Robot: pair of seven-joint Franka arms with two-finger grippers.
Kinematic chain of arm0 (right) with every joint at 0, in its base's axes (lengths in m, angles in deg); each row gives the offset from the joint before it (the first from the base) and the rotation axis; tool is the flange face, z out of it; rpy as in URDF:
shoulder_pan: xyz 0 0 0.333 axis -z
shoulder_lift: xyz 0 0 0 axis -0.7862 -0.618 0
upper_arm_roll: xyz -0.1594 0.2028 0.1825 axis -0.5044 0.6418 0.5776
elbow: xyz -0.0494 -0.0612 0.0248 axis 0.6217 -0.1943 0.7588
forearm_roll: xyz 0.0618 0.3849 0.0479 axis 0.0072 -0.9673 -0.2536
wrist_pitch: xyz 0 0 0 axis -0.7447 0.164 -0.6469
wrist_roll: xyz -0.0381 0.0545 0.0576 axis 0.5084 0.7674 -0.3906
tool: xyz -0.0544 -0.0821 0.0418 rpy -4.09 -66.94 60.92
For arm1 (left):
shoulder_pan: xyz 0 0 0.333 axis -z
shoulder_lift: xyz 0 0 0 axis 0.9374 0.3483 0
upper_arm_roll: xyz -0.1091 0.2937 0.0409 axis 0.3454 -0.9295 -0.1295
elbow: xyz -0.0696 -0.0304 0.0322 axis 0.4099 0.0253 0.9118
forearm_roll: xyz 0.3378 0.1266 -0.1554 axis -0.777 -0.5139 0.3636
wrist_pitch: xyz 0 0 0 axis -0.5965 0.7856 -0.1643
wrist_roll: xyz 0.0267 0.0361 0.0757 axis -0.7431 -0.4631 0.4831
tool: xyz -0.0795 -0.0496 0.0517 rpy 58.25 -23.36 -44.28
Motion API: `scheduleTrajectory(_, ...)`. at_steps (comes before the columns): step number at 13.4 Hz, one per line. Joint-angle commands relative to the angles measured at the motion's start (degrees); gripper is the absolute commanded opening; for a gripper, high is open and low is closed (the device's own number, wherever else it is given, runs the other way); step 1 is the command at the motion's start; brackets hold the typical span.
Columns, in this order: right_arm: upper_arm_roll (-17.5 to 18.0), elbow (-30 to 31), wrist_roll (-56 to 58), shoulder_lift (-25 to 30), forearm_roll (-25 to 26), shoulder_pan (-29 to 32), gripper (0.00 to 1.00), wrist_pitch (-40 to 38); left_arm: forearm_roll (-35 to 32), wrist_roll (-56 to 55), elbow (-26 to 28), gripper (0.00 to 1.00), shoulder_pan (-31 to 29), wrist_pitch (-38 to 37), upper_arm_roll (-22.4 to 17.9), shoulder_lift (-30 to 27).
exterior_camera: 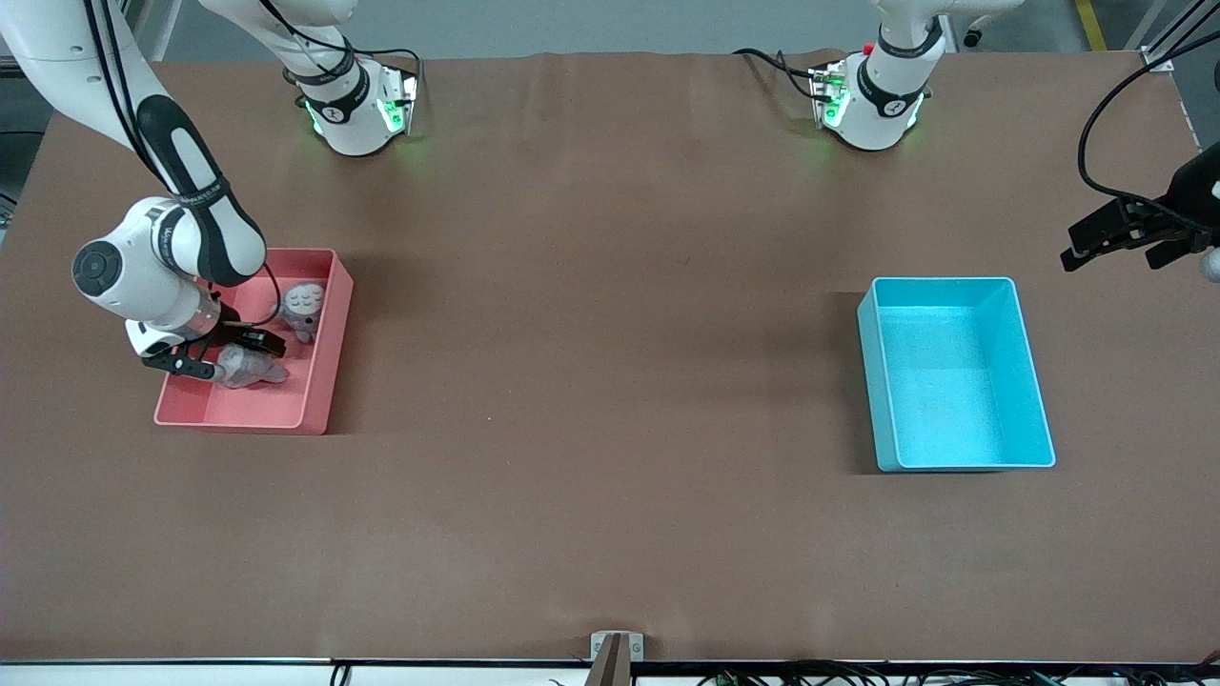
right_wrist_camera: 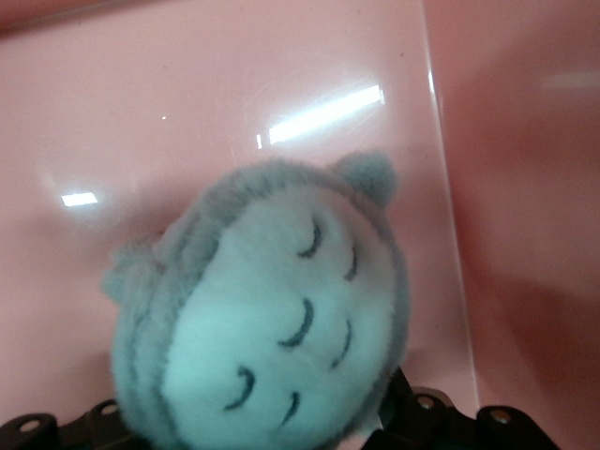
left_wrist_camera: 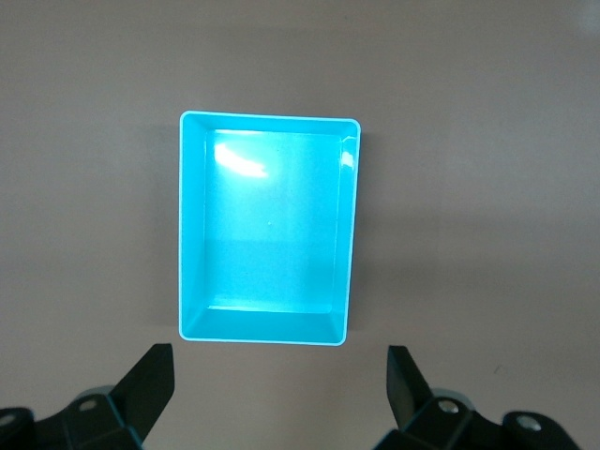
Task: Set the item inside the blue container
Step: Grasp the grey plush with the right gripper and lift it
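The blue container [exterior_camera: 956,372] is set on the table [exterior_camera: 591,381] toward the left arm's end, empty. The left tool [exterior_camera: 1125,240] is held above the table beside it, fingers apart. The right tool [exterior_camera: 214,360] is lowered into the pink bin [exterior_camera: 319,381], its fingers around a grey plush toy [exterior_camera: 250,367], whether clamped cannot be told.

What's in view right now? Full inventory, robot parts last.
blue container: one, cyan-blue, nothing in it, on the table toward the left arm's end.
pink bin: one, pink, on the table toward the right arm's end.
plush toys: two, grey and white, both in the pink bin; one lies farther from the front camera, the other sits at the right gripper.
table: one, brown.
left gripper: black, waiting beside the blue container, jaws open.
right gripper: black, down in the pink bin, jaws around the plush.
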Motion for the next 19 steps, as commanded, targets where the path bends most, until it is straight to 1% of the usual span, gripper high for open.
scheduleTrajectory(1, 0.3, 0.5, -0.7, 0.1, -0.6, -0.3, 0.73, 0.0, 0.1, 0.1, -0.7, 1.0, 0.2, -0.2, -0.1, 0.1)
scheduleTrajectory(3, 0.3, 0.4, -0.7, 0.1, -0.6, -0.6, 0.68, -0.5, 0.1, 0.1, -0.7, 1.0, 0.2, -0.2, -0.1, 0.1)
scheduleTrajectory(4, 0.3, 0.4, -0.7, 0.1, -0.6, -0.6, 0.61, -0.5, 0.1, 0.1, -0.7, 1.0, 0.3, -0.2, -0.1, 0.1)
scheduleTrajectory(6, 0.3, 0.4, -0.8, 0.1, -0.6, -0.6, 0.43, -0.6, 0.1, 0.0, -0.7, 1.0, 0.3, -0.2, -0.1, 0.1)
scheduleTrajectory(7, 0.3, 0.3, -0.8, 0.1, -0.6, -0.6, 0.31, -1.0, 0.1, 0.0, -0.7, 1.0, 0.2, -0.2, -0.1, 0.1)
scheduleTrajectory(8, 0.3, 0.2, -0.7, 0.2, -0.6, -0.6, 0.22, -1.4, 0.1, 0.1, -0.7, 1.0, 0.2, -0.2, -0.1, 0.1)
scheduleTrajectory(11, 0.3, 0.1, -0.7, 0.2, -0.6, -0.6, 0.05, -1.5, 0.1, 0.0, -0.7, 1.0, 0.3, -0.1, -0.1, 0.1)
scheduleTrajectory(13, 0.3, 0.0, -0.7, 0.2, -0.5, -0.6, 0.03, -1.6, 0.1, 0.0, -0.8, 1.0, 0.3, -0.1, -0.1, 0.1)
scheduleTrajectory(19, 0.3, -0.9, -0.4, 0.5, -0.5, -0.6, 0.02, -1.7, 0.2, 0.0, -0.8, 1.0, 0.3, 0.0, -0.1, 0.1)
